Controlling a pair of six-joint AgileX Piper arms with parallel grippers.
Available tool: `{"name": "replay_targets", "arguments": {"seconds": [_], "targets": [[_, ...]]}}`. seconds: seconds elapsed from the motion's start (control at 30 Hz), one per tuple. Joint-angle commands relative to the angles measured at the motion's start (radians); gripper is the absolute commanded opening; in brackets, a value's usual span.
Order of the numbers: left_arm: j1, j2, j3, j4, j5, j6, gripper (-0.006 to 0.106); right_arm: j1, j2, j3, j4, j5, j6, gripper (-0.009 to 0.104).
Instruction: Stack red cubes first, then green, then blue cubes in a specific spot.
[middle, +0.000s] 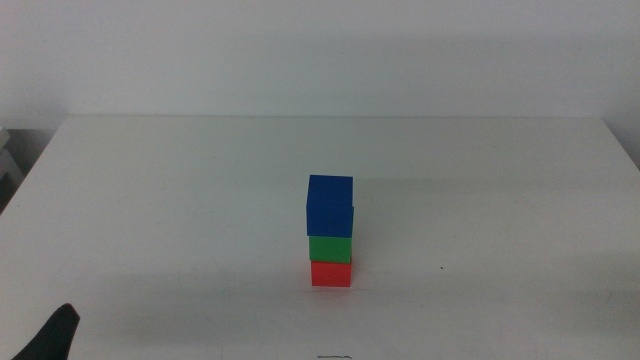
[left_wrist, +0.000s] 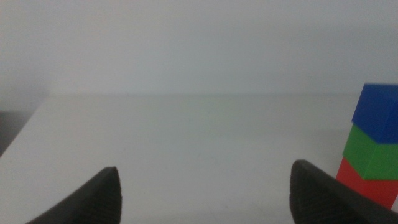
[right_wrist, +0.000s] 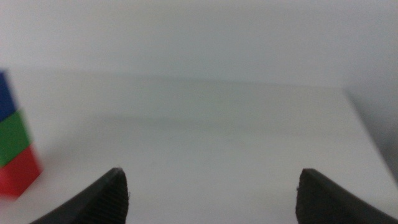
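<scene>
A three-cube stack stands on the white tabletop near the middle of the middle view: the red cube (middle: 331, 273) at the bottom, the green cube (middle: 330, 248) on it, the blue cube (middle: 330, 205) on top, sitting slightly off-square. No gripper touches the stack. My left gripper (left_wrist: 205, 186) is open and holds nothing, with the stack's red cube (left_wrist: 367, 186), green cube (left_wrist: 372, 152) and blue cube (left_wrist: 378, 112) off to one side. Only a dark jaw tip of it shows in the middle view, at the bottom left corner. My right gripper (right_wrist: 211, 193) is open and holds nothing, the stack (right_wrist: 15, 149) beside it.
The white table (middle: 150, 200) runs back to a pale wall, its far edge and left and right corners in view. Something dark and white sits just off the table's left edge (middle: 8, 160).
</scene>
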Motion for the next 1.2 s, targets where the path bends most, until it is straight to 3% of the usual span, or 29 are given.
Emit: {"name": "replay_targets", "arguments": {"seconds": [0.0, 0.13, 0.67, 1.17], "targets": [[0.0, -0.028, -0.002, -0.001, -0.058, -0.001, 0.091, -0.071, -0.068, 0.009, 0.033, -0.081, -0.01, 0.081], [0.0, -0.034, -0.001, -0.001, -0.071, -0.001, 0.091, -0.131, -0.16, 0.07, 0.026, -0.083, -0.01, 0.081], [0.0, -0.034, -0.002, 0.0, -0.06, -0.001, 0.091, -0.132, -0.159, 0.137, -0.004, -0.066, -0.01, 0.081], [0.214, -0.038, -0.002, 0.0, -0.06, -0.001, 0.091, -0.132, -0.159, 0.137, -0.004, -0.066, -0.01, 0.081]]}}
